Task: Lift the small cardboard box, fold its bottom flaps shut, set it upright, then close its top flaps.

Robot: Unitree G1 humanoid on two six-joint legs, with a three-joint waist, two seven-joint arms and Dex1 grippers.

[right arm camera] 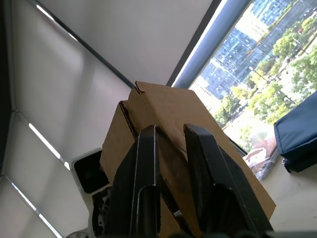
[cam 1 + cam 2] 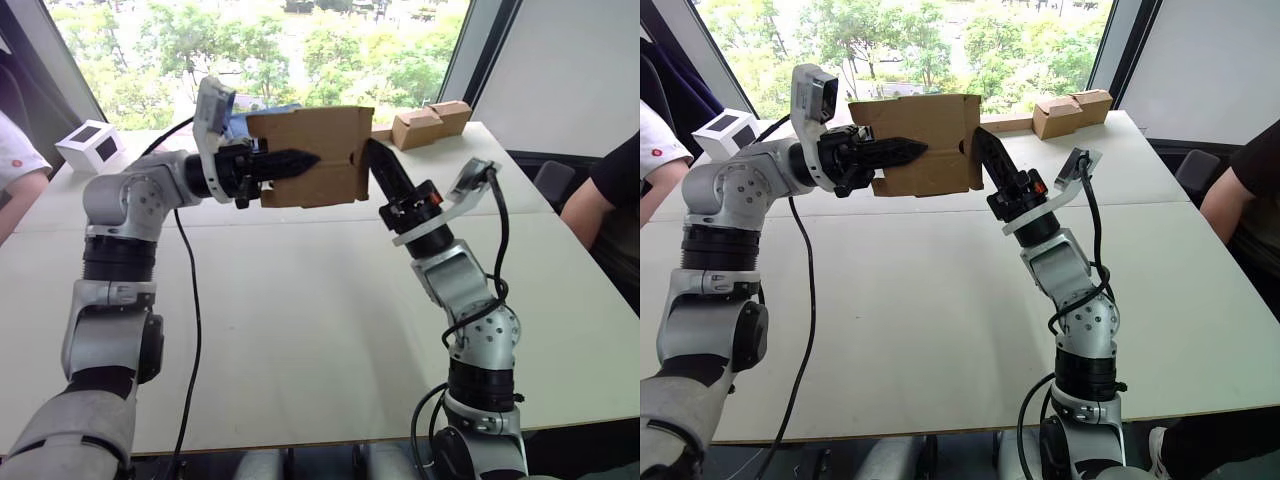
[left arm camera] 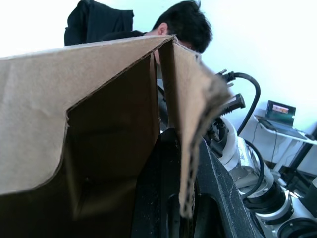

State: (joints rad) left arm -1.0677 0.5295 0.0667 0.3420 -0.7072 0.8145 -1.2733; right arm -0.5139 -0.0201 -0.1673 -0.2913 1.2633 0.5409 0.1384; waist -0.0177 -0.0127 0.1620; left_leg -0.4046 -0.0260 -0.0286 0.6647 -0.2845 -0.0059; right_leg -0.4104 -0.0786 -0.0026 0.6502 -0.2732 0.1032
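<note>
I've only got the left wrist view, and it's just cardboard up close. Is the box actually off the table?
Observer: Yes. The small cardboard box is held in the air, well above the table.
Operator: Where's the right gripper?
Observer: The right gripper is at the box's right edge, reaching up from below, with its fingers slightly apart.
Operator: Anything behind the box?
Observer: Tan boxes sit at the table's far edge by the window, apart from the held box.
</note>
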